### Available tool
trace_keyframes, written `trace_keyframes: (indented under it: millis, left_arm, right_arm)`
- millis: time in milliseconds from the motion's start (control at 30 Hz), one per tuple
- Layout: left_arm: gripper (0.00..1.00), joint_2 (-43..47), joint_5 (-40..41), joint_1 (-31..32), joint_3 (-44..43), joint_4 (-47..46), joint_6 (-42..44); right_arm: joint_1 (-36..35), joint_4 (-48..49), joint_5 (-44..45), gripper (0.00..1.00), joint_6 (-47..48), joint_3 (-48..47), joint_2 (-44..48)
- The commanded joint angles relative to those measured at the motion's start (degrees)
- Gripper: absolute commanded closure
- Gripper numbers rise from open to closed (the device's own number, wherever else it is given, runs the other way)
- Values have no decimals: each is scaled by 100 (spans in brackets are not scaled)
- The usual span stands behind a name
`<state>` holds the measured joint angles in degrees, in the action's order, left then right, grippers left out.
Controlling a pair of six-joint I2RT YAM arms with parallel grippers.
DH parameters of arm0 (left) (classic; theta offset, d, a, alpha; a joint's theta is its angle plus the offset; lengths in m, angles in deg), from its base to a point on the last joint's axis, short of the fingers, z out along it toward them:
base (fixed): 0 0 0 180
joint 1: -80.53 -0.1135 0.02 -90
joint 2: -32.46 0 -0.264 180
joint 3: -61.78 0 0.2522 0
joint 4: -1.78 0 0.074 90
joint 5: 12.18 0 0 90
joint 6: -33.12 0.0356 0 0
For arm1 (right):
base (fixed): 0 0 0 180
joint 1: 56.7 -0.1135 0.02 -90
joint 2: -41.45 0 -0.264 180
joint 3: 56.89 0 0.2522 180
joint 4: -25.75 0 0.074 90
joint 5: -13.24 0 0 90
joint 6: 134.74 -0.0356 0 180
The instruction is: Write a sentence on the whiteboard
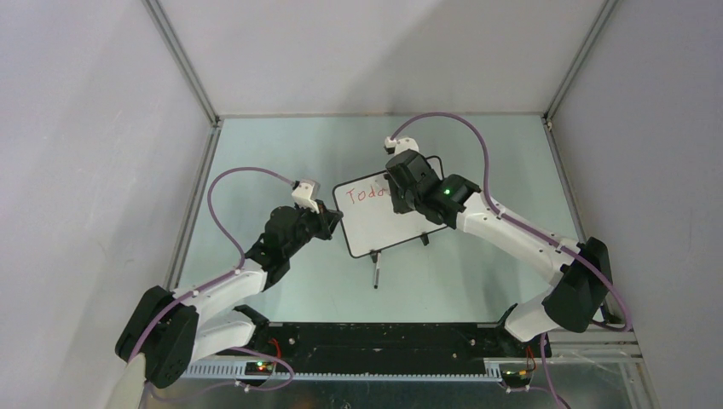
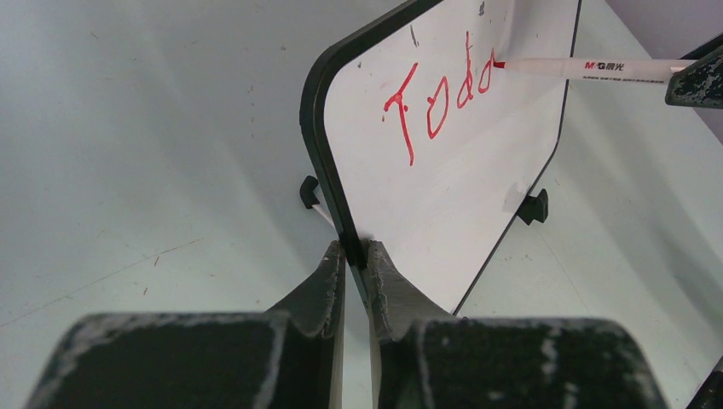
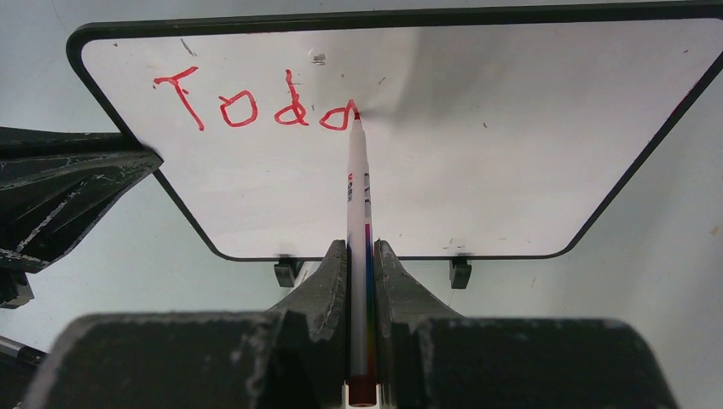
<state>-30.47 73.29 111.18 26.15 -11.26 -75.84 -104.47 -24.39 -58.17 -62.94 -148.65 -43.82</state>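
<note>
Left pincer (image 2: 354, 252) pinches whiteboard (image 2: 465, 183); right pincer (image 3: 361, 252), closed on marker (image 3: 358, 183), partly hides sentence (image 3: 254, 106) from above.

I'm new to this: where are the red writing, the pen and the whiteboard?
red writing (image 3: 256, 108): right wrist view, the o's right stroke.
pen (image 3: 359, 192): right wrist view, its white barrel.
whiteboard (image 2: 443, 221): left wrist view, bare white face.

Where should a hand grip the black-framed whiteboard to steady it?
On the black-framed whiteboard, the thin side frame, edge-on from the robot's left: it stands on feet; that edge is clear of the red writing. The left hand pinches there.
</note>
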Motion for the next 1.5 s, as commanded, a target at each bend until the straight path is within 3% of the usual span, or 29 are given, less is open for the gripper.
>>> trace_keyframes:
  millis: [0,633,933,1200,1467]
  left_arm:
    - [100,105,62,82,-124,-97,244]
    - [100,124,73,90,-116,-104,244]
    - [100,115,80,90,-116,-103,244]
    - [100,124,80,90,-109,-110,240]
    - [100,116,100,89,-107,-93,245]
  right_arm:
    - [22,-53,48,100,-66,21,142]
    - [61,-174,117,100,-70,69,223]
    - [82,142,-552,100,26,68,884]
    - [255,129,-153,100,-98,91,946]
    - [580,1372,-1307,100,325,1036,1667]
